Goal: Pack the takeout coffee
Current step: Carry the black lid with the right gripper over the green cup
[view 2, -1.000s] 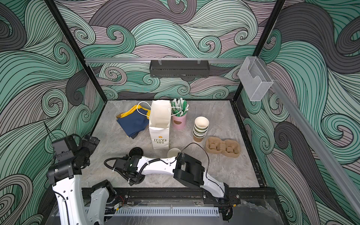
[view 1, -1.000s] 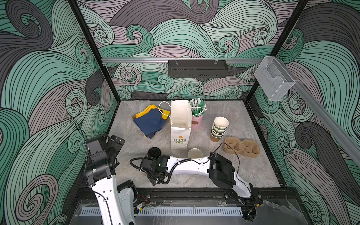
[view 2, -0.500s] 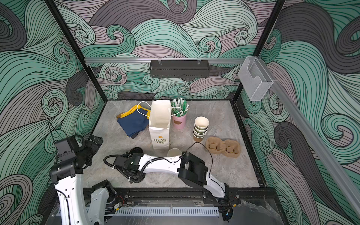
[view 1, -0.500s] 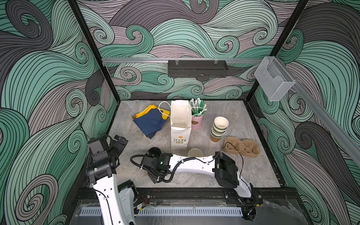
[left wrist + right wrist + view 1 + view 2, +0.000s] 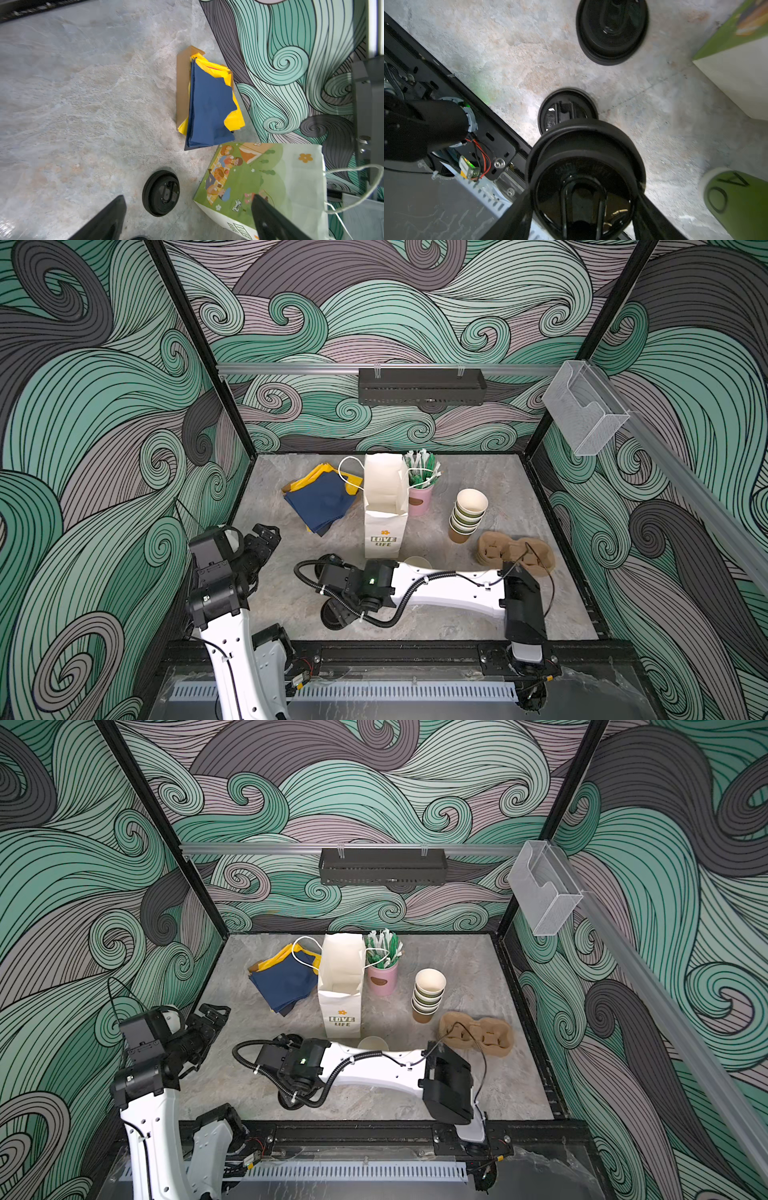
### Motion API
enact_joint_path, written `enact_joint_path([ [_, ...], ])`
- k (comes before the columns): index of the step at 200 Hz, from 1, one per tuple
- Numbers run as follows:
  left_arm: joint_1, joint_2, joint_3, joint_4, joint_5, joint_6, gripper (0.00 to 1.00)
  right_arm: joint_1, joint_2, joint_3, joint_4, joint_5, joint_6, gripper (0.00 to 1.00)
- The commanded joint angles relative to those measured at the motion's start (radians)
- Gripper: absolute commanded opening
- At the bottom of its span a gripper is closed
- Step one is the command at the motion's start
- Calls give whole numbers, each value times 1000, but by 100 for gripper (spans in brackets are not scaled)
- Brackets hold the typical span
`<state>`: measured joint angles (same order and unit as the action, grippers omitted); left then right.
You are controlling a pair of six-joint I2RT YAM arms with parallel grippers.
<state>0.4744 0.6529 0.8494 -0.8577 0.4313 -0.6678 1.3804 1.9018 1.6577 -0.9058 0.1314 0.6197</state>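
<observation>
Clamping a black lid (image 5: 583, 158) between its fingers (image 5: 512, 220), the right pincer (image 5: 584, 189) is reaching across to the left part of the bench (image 5: 286, 597), near the front edge. In the right wrist view the held lid is overlapping a second lid (image 5: 568, 112) that is lying flat on the bench. A third lid (image 5: 611, 31) is lying farther off, close to the corner of the paper bag (image 5: 737, 72). The olive-green cup (image 5: 417, 562) (image 5: 372, 1043) is standing lidless just in front of the upright, open bag, with the right arm partly hiding it in both top views. It is also showing at the edge of the right wrist view (image 5: 737, 203). The left pincer (image 5: 188, 197) is hanging with its jaws wide apart and nothing between them, off at the left side of the bench (image 5: 266, 537). It is pointing toward the bag and a lid on the bench (image 5: 161, 193). The stack of lidless cups (image 5: 467, 514) and the pulp carrier (image 5: 515, 553) are sitting on the right.
</observation>
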Motion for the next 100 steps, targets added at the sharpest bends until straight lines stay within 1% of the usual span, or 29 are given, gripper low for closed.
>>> enact_joint_path([
  [1,-28,1,-21,46,116,13,95,-7,-141,-64,-135,80,41,70],
  [17,-80,-5,-41,57,114,-1,94,-14,-217,-101,-201,100,40,70],
  [24,-120,-6,-51,65,101,-11,93,-22,-249,-114,-240,114,39,70],
  [47,-296,-1,-78,98,3,-55,92,-69,-357,-192,-295,123,12,70],
  [64,-403,5,-101,140,-47,-91,92,-143,-441,-271,-294,108,-24,71],
  [83,-471,16,-124,172,-75,-116,92,-204,-487,-300,-290,112,-89,71],
  [100,-510,27,-134,187,-86,-119,92,-249,-508,-327,-240,97,-184,72],
])
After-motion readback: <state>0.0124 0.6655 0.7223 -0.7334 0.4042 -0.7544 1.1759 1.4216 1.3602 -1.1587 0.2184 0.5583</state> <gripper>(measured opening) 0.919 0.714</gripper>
